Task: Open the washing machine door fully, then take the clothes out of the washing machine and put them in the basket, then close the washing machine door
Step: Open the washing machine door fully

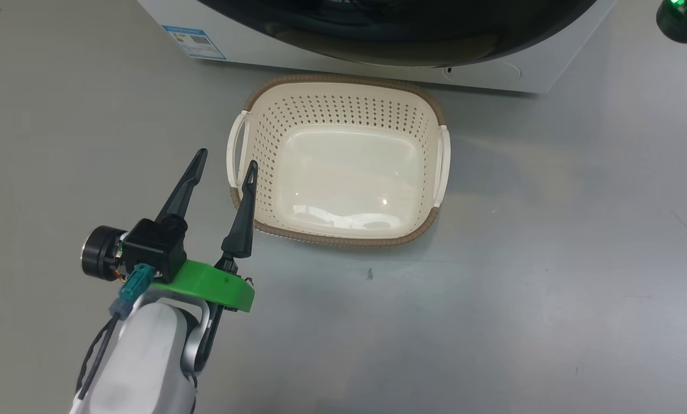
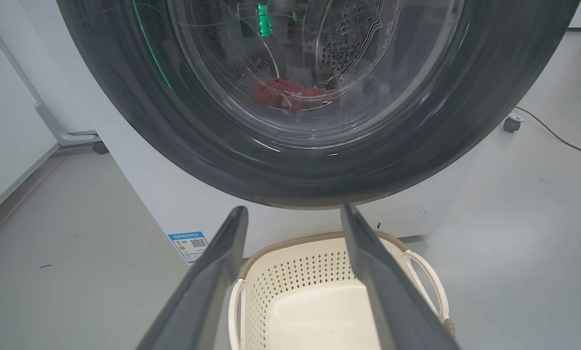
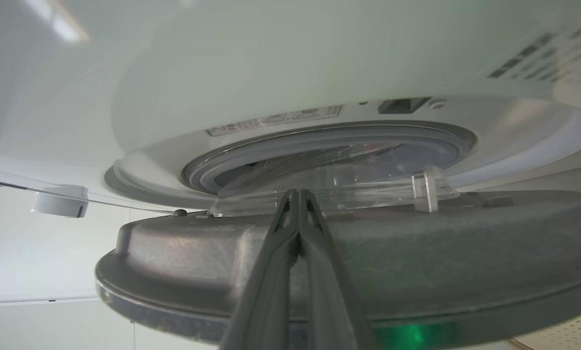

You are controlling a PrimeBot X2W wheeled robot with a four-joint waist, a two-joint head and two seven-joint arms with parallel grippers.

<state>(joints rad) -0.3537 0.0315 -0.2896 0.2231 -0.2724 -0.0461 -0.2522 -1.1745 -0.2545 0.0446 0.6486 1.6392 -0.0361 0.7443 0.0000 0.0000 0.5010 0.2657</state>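
Clearly the left tool (image 1: 227,158) gapes beside the basket (image 1: 343,79) — right tool (image 3: 297,193) pinched shut by the door (image 3: 416,243).

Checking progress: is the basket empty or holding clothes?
Empty: the basket shows a bare cream floor; the red clothes lie behind the washing machine door.

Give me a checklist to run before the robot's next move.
1. Round glossy black-rimmed glass washing machine door fully open: not ok, only ajar.
2. Right gripper shut at the door's inner side: ok; contact cannot tell.
3. Left gripper open, holding nothing: ok.
4. Cream perforated plastic basket empty, in front of big white washing machine: ok.
5. Red fabric clothes inside the machine, seen through the glass: ok.
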